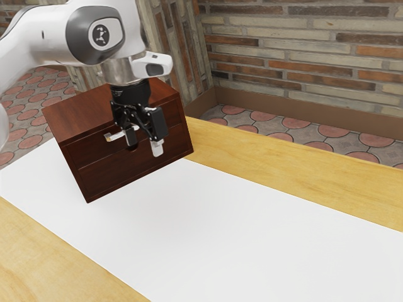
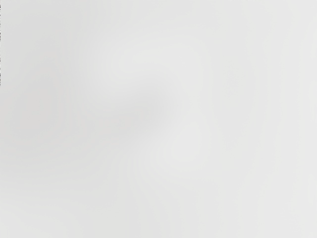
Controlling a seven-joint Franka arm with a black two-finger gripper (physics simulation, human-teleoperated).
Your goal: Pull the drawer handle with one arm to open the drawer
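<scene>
Lining up on the handle: my gripper (image 1: 143, 143) hangs in front of the dark wooden cabinet (image 1: 82, 113), level with its upper drawer (image 1: 94, 148).
Jaws: apart, with the fingers (image 1: 156, 148) pointing down and nothing clamped between them.
Drawer handle (image 1: 115, 135): a pale bar on the upper drawer front. Its end pokes out on the exterior view's left of my nearer finger, so I judge it sits beside that finger rather than squarely between the two.
Drawer: the front looks flush with the cabinet, so by my reading it is not yet open.
Cabinet: stands on the white sheet (image 1: 220, 220) laid over the wooden table (image 1: 302, 170), turned at an angle to the table's edge.
Doing it well: I should centre the bar between both fingers, close firmly, then pull straight out, square to the angled front. A skewed pull could slip off or drag the cabinet across the sheet.
Hard to make out: whether my finger touches the bar. The rest of the handle lies behind my hand. The wrist view gives a pale blur with a faint darker smudge that I cannot read.
</scene>
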